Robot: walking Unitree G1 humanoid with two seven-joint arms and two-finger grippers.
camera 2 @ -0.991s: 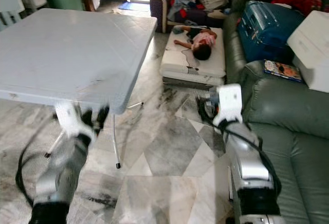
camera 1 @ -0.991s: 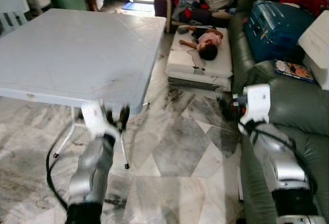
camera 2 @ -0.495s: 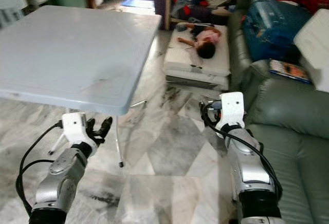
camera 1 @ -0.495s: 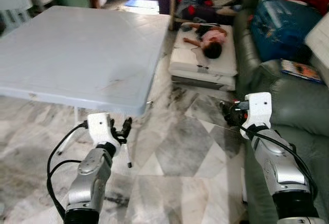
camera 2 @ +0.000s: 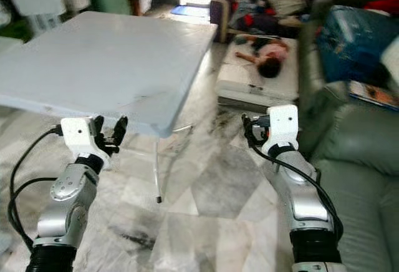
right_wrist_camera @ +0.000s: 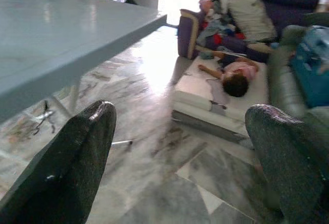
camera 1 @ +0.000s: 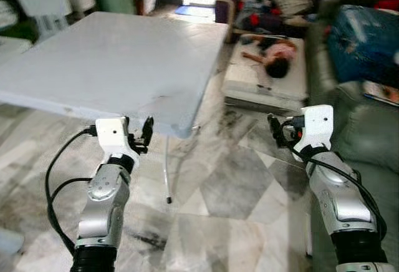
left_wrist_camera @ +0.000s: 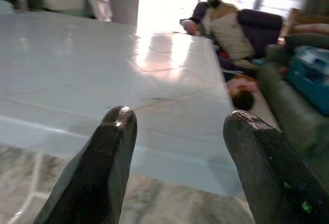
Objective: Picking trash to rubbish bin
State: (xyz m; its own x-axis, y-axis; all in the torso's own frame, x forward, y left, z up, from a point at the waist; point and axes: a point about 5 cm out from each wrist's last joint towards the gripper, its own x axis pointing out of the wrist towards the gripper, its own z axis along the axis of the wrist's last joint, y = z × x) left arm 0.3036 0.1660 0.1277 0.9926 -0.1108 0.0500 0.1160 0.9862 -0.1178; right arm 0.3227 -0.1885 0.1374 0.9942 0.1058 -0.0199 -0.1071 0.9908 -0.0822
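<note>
The view has been swung left along the grey table (camera 1: pixel 124 60); left gripper (left_wrist_camera: pixel 177 147) and right gripper (right_wrist_camera: pixel 185 152) are held wide open, empty, no trash yet found

The bench (camera 1: pixel 118 66) stands left of the sofa (camera 1: pixel 368 141); beyond its far corner, a person (camera 1: pixel 277 57) lies on a mattress (camera 1: pixel 262 88).
</note>
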